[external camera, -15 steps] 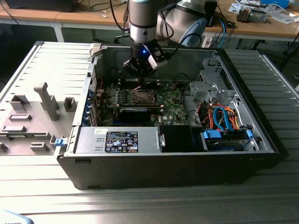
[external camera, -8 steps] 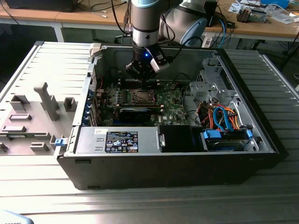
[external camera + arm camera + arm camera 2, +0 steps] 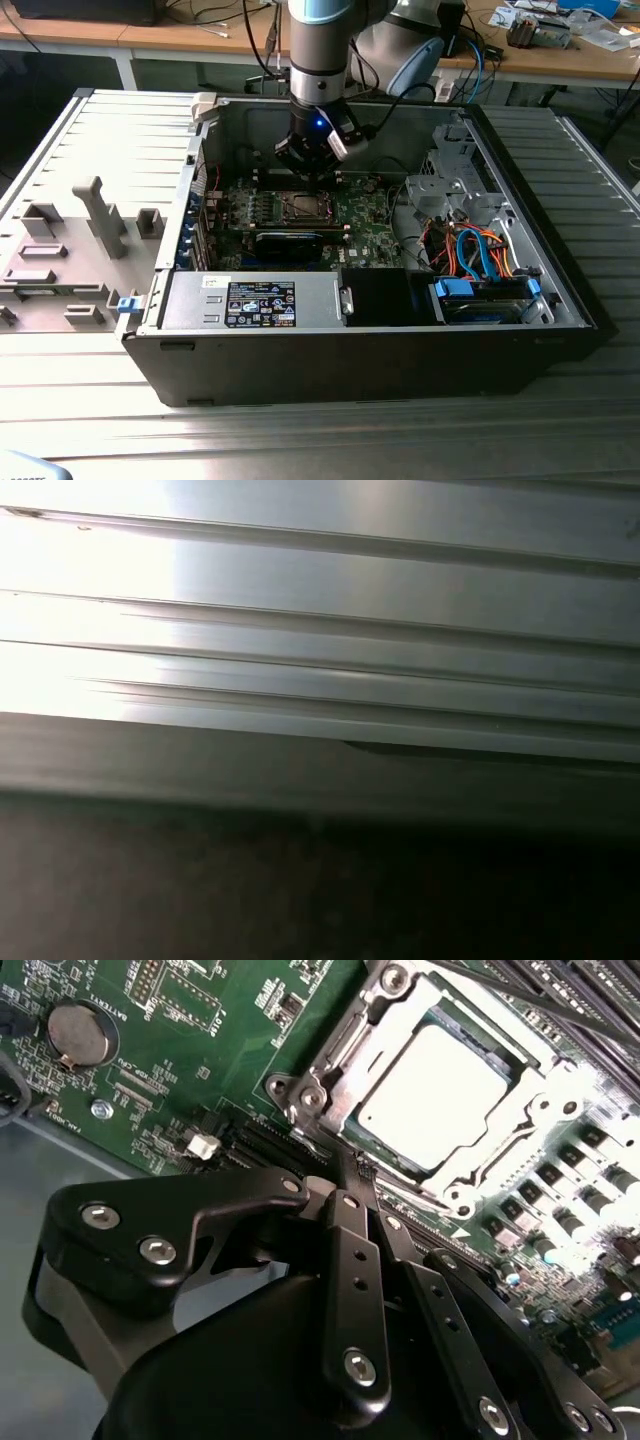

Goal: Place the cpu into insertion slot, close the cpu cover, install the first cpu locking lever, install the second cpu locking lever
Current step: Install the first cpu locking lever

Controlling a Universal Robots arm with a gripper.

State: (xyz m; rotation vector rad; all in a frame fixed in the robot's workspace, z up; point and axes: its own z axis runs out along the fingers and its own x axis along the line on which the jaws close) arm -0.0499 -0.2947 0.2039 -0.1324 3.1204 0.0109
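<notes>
The cpu [image 3: 432, 1095] sits flat in its socket on the motherboard [image 3: 200, 1070], dull silver top facing up. The cpu cover [image 3: 345, 1050] is down over it, its frame lying around the chip's edges w/ the chip showing through the cut-out centre. Screws mark the frame's corners. In the exterior view the socket [image 3: 301, 208] lies mid-board, inside the open computer case [image 3: 560, 290].

My gripper [image 3: 352, 1175] hangs right at the socket's edge, tips just beside the cover's corner. My fingers [image 3: 350, 1260] are pressed together, nothing between them that I can see. In the exterior view my gripper [image 3: 312, 170] comes down from above, near the case's back wall.

Room around: a row of capacitors [image 3: 580, 1210] crowds one side of the socket, memory slots run along the far side. A coin battery [image 3: 82, 1032] sits well apart on open green board. A long black card [image 3: 288, 241] lies just in front of the socket; drive bay w/ coloured cables [image 3: 480, 255] toward the exterior view's right. Ribbed metal table [image 3: 400, 600] in the first wrist view.
</notes>
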